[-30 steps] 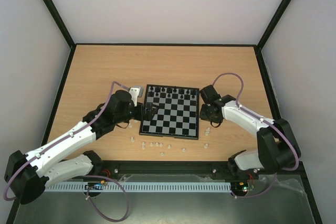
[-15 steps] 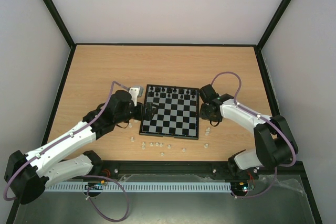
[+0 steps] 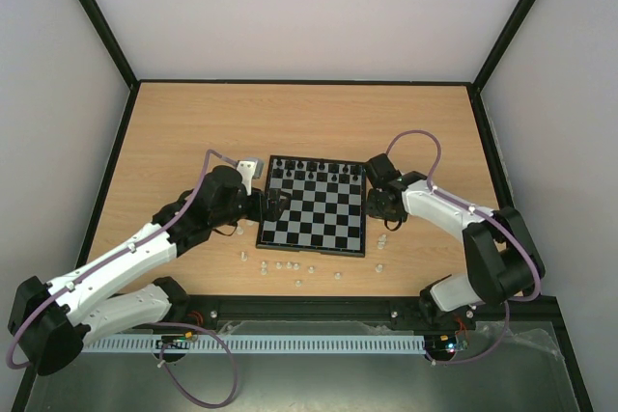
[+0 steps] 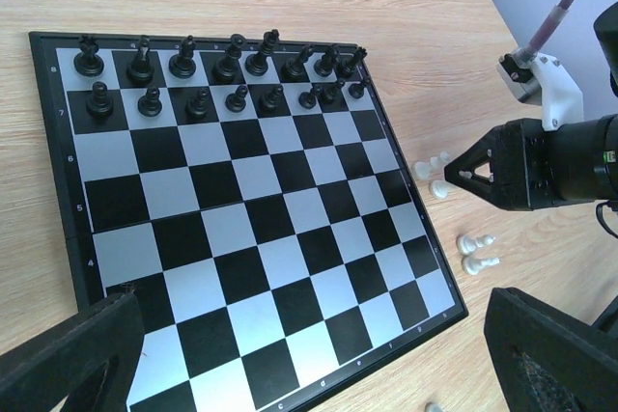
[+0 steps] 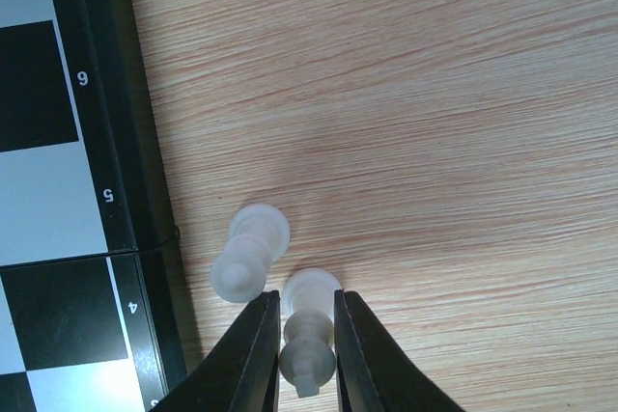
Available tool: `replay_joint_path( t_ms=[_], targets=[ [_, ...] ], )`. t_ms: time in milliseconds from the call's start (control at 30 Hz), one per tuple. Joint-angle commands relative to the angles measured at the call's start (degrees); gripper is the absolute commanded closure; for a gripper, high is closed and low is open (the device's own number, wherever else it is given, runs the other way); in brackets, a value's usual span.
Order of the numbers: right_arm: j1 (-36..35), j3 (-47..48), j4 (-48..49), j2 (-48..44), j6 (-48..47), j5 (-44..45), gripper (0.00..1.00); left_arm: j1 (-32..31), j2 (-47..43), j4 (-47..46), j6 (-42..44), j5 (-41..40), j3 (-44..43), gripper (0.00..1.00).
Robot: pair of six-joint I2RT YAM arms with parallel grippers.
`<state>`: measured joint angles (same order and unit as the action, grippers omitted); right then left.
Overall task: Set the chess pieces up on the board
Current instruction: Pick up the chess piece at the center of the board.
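The board (image 3: 319, 221) lies mid-table, with the black chess pieces (image 3: 314, 171) standing in its two far rows; both show in the left wrist view (image 4: 241, 238) (image 4: 212, 74). My left gripper (image 3: 275, 206) hangs open and empty over the board's left edge, its fingers (image 4: 68, 354) wide apart. My right gripper (image 3: 383, 211) is just off the board's right edge, shut on a small white chess piece (image 5: 309, 330) at table level. A second white piece (image 5: 249, 253) stands beside it, touching neither finger.
Several loose white pieces (image 3: 290, 265) lie on the wood in front of the board, and a few more (image 3: 381, 238) lie off its right edge, also in the left wrist view (image 4: 478, 253). Black-framed walls surround the table.
My right arm has shifted slightly toward the board's right edge. My left arm and the pieces have not visibly moved.
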<state>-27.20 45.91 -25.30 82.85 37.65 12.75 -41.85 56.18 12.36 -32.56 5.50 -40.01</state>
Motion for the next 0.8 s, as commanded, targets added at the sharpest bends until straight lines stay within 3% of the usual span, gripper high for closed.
replay_joint_path(
  t_ms=[0,267,767],
  targets=[
    [0.2,0.5,-0.4,1.0,-0.2,1.3,0.86,-0.3,0.4,0.7,0.1,-0.6,-0.8,0.01],
    [0.2,0.0,-1.1,-0.9,-0.4,0.3,0.93,-0.9,0.9,1.4,-0.1,-1.8,-1.4,0.0],
    [-3.5,0.2,-8.4,-13.1,-0.6,-3.8,0.93,-2.9,2.7,3.6,-2.1,-6.5,-3.6,0.01]
  ],
)
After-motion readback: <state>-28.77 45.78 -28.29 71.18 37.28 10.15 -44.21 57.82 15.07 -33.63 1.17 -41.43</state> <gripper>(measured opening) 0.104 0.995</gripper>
